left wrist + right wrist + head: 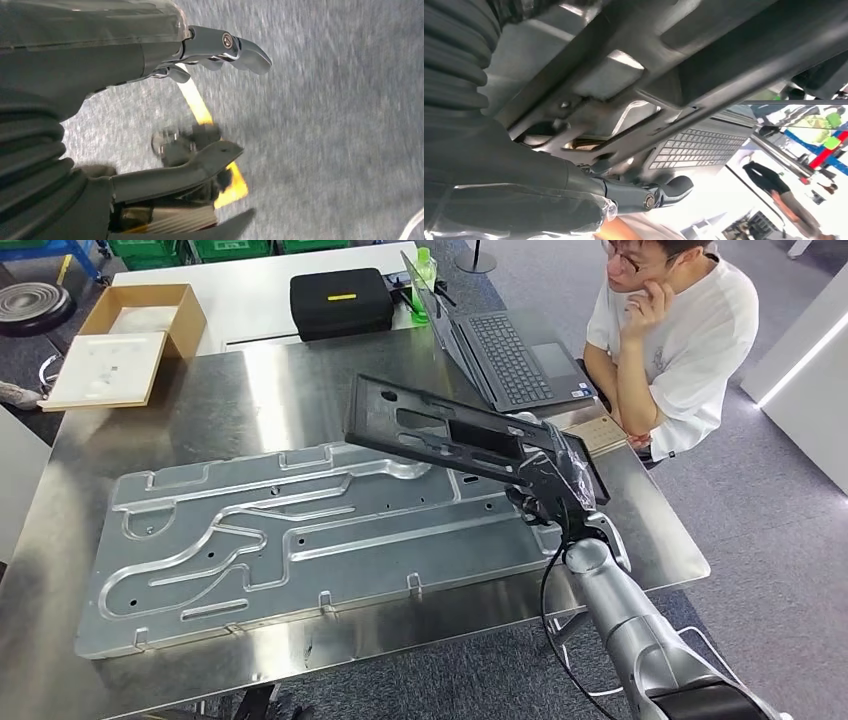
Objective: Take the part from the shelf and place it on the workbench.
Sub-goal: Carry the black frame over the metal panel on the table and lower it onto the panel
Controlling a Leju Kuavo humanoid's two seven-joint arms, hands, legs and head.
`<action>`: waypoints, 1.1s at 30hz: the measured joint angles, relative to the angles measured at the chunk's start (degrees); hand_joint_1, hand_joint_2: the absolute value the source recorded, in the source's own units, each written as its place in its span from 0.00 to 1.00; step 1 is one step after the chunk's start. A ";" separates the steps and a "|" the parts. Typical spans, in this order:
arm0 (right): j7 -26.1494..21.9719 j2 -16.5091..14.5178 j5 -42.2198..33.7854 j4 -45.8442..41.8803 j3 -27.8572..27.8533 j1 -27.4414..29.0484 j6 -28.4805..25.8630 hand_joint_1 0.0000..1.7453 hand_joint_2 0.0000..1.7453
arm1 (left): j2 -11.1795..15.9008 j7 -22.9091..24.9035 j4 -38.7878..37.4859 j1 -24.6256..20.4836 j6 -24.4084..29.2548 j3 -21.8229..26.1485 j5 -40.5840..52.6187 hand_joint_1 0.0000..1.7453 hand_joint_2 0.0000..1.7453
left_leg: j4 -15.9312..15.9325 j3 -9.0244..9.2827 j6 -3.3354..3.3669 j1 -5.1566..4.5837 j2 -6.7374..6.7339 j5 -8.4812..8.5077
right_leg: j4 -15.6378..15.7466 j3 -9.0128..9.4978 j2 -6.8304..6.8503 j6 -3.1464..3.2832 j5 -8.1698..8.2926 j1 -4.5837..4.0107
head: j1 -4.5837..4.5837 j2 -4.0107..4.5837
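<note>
Right hand (548, 478) grips the flat black plastic frame part (450, 432) by one end, holding it level above the steel worktop (200, 400), apparently for set-down; left hand (150, 100) hangs empty, fingers apart.

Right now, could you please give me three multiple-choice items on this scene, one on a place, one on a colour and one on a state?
1. Where is the black part?
A. flat on the cardboard box
B. held above the workbench
C. on the floor

2. What colour is the large grooved plate on the workbench?
A. silver
B. red
C. green

3. How is the laptop?
A. closed
B. open
C. upside down

Answers: 1 B, the right hand grips the part's end clear of the surface; 2 A, it is bare metal; 3 B, its keyboard shows.
</note>
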State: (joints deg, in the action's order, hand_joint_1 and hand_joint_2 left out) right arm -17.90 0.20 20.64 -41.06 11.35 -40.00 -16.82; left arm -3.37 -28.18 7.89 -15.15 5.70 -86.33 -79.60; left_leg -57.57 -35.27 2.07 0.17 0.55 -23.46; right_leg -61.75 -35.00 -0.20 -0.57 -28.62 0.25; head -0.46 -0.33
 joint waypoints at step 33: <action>-0.88 2.79 -21.77 10.19 -8.79 -3.08 36.47 0.00 1.00 | 0.86 0.01 0.00 0.29 -0.50 -0.01 -0.67 0.00 0.00 | 0.69 2.26 0.76 -0.06 -0.45 -1.03 | -8.10 -5.13 -0.02 -0.31 -2.35 0.14 | -0.02 0.00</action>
State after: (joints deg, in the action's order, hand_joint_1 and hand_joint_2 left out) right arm -18.79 2.99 -1.14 -30.87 2.56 -43.07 19.65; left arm -2.51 -28.17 7.89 -14.86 5.21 -86.33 -80.26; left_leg -56.88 -33.00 2.84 0.11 0.11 -24.49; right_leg -69.85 -40.13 -0.22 -0.88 -30.96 0.38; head -0.48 -0.33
